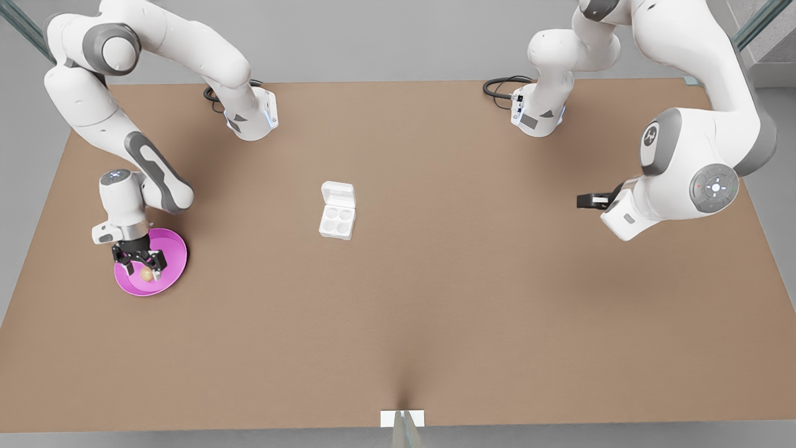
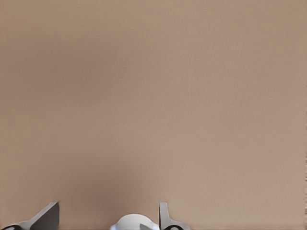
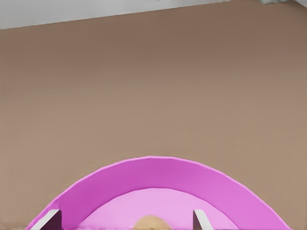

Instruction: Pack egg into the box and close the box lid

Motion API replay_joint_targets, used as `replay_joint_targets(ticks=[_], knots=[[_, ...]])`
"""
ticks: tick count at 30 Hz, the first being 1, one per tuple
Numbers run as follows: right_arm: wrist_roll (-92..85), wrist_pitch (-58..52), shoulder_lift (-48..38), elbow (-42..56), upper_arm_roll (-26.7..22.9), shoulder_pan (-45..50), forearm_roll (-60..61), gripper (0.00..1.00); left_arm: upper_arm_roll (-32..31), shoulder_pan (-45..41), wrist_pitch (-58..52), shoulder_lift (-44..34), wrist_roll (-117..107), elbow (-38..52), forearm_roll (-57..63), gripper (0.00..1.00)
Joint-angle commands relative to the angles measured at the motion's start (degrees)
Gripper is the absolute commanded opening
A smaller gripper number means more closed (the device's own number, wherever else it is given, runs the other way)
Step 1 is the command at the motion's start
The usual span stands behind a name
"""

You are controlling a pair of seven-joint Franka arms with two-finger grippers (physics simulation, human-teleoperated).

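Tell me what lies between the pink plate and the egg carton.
Nothing: in the front view, only bare brown table separates the pink plate from the box.

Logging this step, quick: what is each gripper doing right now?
Right gripper: open, fingers either side of the egg on the pink plate.
Left gripper: open, waiting above the table.

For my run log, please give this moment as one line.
right tool: open, around egg on pink plate | left tool: waiting, open | box: empty, lid open
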Motion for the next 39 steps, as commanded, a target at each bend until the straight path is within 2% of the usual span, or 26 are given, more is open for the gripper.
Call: replay_joint_targets(ticks=[1,3,6,21,22,23,27,30,38,39], knots=[[0.00,0.00,0.14,0.04,-0.04,-0.24,-0.79,1.00,0.01,0.00,0.00,-0.05,0.00,0.00,-0.11,1.00],[-0.09,0.00,2.60,1.09,-0.04,-3.67,-8.53,1.00,-0.08,0.00,-0.08,-0.05,-0.08,0.00,-0.11,1.00],[-0.18,0.09,2.78,1.45,-0.12,-4.63,-13.71,1.00,0.01,0.00,-0.26,-0.05,-0.17,0.00,-0.20,1.00],[-0.44,0.09,6.47,3.11,-0.56,-6.04,-17.49,0.99,-0.08,0.00,-0.35,-0.14,-0.09,0.09,-0.20,1.00],[-0.44,0.09,6.47,3.12,-0.56,-6.04,-17.40,0.97,-0.08,0.00,-0.35,-0.14,-0.17,0.09,-0.20,1.00],[-0.44,0.09,6.47,3.12,-0.56,-6.04,-17.40,0.90,-0.08,0.00,-0.35,-0.14,-0.17,0.09,-0.20,1.00],[-0.44,0.09,6.38,3.12,-0.56,-6.04,-17.40,0.82,-0.08,0.00,-0.35,-0.32,-0.44,0.09,-0.29,1.00],[-0.44,0.09,6.38,3.12,-0.56,-6.13,-17.40,0.71,-0.08,0.00,-0.26,-0.23,-0.44,0.18,-0.29,1.00],[-0.44,0.09,6.30,3.47,-0.48,-6.04,-17.32,0.71,-0.08,0.00,-0.26,-0.23,-0.61,1.06,-0.20,1.00],[-0.44,0.09,6.30,3.47,-0.48,-6.13,-17.32,0.68,-0.08,0.00,-0.35,-0.23,-0.61,1.06,-0.20,1.00]])
